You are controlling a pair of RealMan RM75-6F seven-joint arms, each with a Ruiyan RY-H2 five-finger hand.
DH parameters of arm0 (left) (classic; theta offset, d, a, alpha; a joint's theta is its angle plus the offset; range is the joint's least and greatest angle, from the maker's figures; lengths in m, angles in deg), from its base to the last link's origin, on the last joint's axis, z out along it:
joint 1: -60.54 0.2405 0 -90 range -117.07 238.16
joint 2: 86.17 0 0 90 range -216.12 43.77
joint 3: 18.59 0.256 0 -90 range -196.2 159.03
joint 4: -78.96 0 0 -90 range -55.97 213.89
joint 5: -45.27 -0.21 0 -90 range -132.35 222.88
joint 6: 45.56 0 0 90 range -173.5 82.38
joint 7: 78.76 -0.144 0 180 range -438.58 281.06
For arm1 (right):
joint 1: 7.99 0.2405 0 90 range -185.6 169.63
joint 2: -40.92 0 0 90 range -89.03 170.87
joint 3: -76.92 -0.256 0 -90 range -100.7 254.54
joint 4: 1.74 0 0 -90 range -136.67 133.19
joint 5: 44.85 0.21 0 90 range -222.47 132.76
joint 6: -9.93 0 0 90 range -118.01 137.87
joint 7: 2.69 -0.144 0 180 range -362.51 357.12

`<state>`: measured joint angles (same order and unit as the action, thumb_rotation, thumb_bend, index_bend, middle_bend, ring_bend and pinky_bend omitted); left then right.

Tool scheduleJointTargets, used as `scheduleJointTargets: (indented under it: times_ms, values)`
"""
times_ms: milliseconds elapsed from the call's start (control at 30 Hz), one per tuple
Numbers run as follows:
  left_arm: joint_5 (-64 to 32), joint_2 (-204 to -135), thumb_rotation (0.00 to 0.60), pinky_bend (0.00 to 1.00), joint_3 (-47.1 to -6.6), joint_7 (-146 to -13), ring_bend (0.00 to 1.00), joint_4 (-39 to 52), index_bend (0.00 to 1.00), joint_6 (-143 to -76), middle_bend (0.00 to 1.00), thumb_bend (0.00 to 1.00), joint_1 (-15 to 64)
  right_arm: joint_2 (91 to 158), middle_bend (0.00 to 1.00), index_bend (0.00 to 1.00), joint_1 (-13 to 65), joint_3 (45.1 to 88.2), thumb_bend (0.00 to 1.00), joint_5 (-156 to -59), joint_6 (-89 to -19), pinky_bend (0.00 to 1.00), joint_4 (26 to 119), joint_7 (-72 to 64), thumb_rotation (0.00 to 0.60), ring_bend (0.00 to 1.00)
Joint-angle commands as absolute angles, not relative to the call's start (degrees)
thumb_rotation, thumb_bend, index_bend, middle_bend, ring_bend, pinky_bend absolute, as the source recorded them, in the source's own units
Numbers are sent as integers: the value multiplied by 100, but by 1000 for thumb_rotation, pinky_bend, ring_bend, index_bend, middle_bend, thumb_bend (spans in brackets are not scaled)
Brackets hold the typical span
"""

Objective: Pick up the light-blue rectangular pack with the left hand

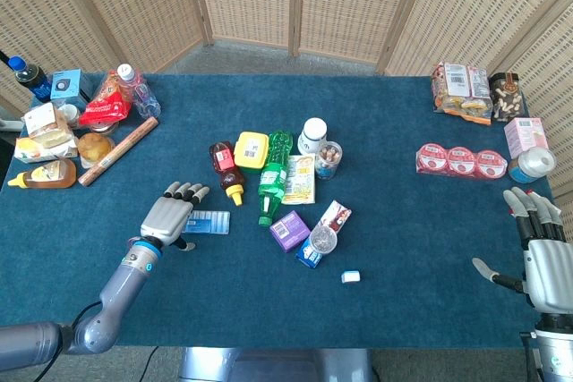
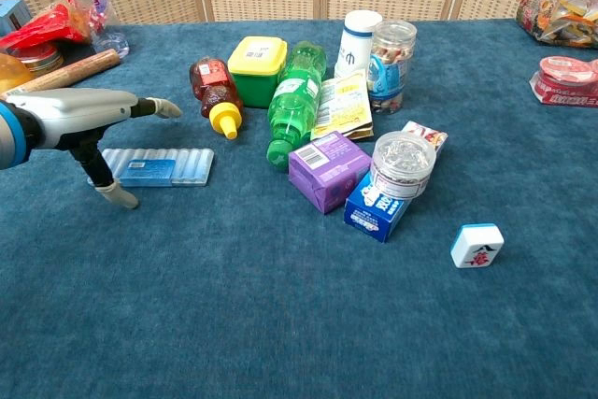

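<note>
Now the left hand (image 1: 168, 216) hovers flat over the left end of the blue pack (image 1: 208, 222), its fingers (image 1: 183, 191) stretched forward and spread, holding nothing. From the chest view the palm (image 2: 79, 106) rides above the pack (image 2: 159, 166) with clear air between them, and the thumb (image 2: 110, 190) hangs down on the pack's near side, its tip close to the cloth. The pack lies flat on the table (image 1: 403, 221), left of the central cluster and apart from it.

That cluster holds a green bottle (image 1: 272, 174) lying on its side, a yellow tub (image 1: 252, 149) beside it, and a brown bottle (image 1: 226, 165) with a yellow cap. Behind them stand a white jar (image 1: 312, 134) and a clear jar (image 1: 329, 158). Nearer the front sit a purple box (image 1: 289, 229) and a blue box (image 1: 311, 253) with a small clear jar (image 1: 323, 238) resting on it. A white tile (image 1: 351, 276) lies alone to the right of these.

At the table's right edge the right hand (image 1: 544, 261) hovers level, fingers straight and apart, thumb out to the side, holding nothing. Well ahead of it lies a row of red-lidded cups (image 1: 461, 161).
</note>
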<state>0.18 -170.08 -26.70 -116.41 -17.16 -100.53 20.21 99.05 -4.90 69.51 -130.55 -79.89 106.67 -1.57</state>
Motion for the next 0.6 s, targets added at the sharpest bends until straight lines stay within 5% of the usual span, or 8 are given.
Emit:
scheduleJointTargets:
  times_ms: [33,133,200,433,600]
  values:
    - [57,-17072,600,0,-2652,-11642,0,-1667,0,-10052,0,0,1947,9900,0,0,-494,6951,0,-13042,-7986,0,10662,-177,600,0]
    - [59,-17122,600,40,-2636,-11604,1,-1598,5,-10066,0,0,1889,9893,0,0,-491,6940,0,-13000,-7971,0,10640,-213,600,0]
    - [61,-17144,600,158,-2620,-11579,69,-1551,69,-10067,40,0,1853,9892,0,0,-487,6937,0,-12992,-7962,0,10632,-226,600,0]
    - [-96,-17265,600,693,-2574,-11489,643,-1417,453,-10236,670,0,1798,9902,0,0,-486,6948,0,-13032,-7974,0,10646,-199,600,0]
    - [-217,-17298,600,805,-2529,-11478,807,-1390,608,-10367,840,0,1795,9915,0,0,-478,6956,0,-13028,-7954,0,10643,-172,600,0]
